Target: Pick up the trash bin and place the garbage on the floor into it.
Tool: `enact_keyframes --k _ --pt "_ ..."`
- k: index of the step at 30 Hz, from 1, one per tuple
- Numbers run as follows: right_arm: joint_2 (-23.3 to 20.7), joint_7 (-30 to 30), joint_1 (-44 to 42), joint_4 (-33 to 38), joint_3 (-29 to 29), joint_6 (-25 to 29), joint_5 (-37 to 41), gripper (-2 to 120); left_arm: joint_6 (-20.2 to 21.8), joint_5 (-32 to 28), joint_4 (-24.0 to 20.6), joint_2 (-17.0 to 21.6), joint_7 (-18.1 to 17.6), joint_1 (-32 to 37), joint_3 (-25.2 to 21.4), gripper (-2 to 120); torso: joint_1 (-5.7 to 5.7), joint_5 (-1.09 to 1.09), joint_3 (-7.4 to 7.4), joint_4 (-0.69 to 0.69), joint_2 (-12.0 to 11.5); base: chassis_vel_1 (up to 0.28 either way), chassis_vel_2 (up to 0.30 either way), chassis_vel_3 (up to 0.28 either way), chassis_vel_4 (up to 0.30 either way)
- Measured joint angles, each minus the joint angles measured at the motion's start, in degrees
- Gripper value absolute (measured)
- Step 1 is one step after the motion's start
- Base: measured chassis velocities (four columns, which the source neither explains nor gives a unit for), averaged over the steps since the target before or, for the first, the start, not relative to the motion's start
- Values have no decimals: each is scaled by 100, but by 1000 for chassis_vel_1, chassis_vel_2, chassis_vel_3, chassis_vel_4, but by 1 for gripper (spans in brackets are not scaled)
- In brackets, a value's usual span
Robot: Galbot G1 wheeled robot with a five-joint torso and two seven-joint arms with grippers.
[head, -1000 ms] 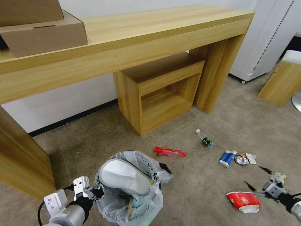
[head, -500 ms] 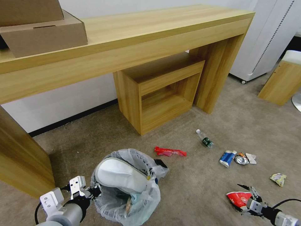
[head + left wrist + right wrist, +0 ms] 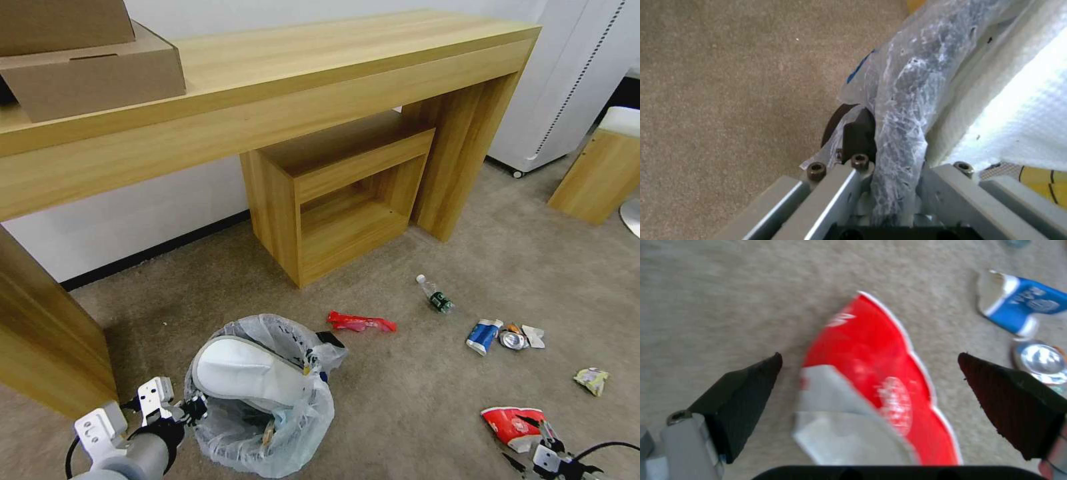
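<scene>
The trash bin (image 3: pixel 267 427), lined with a crinkled clear bag, holds a white slipper (image 3: pixel 247 370). My left gripper (image 3: pixel 190 408) is shut on its rim; the left wrist view shows the bag-covered rim (image 3: pixel 902 110) pinched between the fingers (image 3: pixel 835 186). My right gripper (image 3: pixel 528 440) is open, straddling the red-white cup (image 3: pixel 510 421) on the carpet. In the right wrist view the cup (image 3: pixel 880 373) lies between the two black fingertips (image 3: pixel 751 383). More garbage lies beyond: a red wrapper (image 3: pixel 360 323), a small bottle (image 3: pixel 437 297), a blue-white packet (image 3: pixel 483 335), a crushed can (image 3: pixel 513 339) and a tissue (image 3: pixel 535 335).
A crumpled yellowish wrapper (image 3: pixel 591 380) lies right of the cup. A long wooden desk (image 3: pixel 300 100) with cardboard boxes (image 3: pixel 93 73) spans the back, with a wooden cube shelf (image 3: pixel 340 200) under it. A white cabinet (image 3: pixel 573 80) and a stool (image 3: pixel 603 167) stand at right.
My right gripper moved from beside the yellowish wrapper, left and nearer, to straddle the red-white cup. The left gripper drew the bin slightly left.
</scene>
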Motion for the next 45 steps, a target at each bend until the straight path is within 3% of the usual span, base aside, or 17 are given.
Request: enact_keyframes --k 15,28,45 --pt "56 256 28 -235 137 -110 186 100 13 246 6 -59 86 34 178 0 0 0 0 -1 0 0 0 0 0" --pt "267 305 -474 -144 553 -87 160 100 29 477 7 -63 154 55 302 0 0 0 0 -2 0 0 0 0 0" --pt "381 306 -9 -635 430 108 167 100 41 912 7 -174 306 192 496 0 0 0 0 0 0 0 0 0 0"
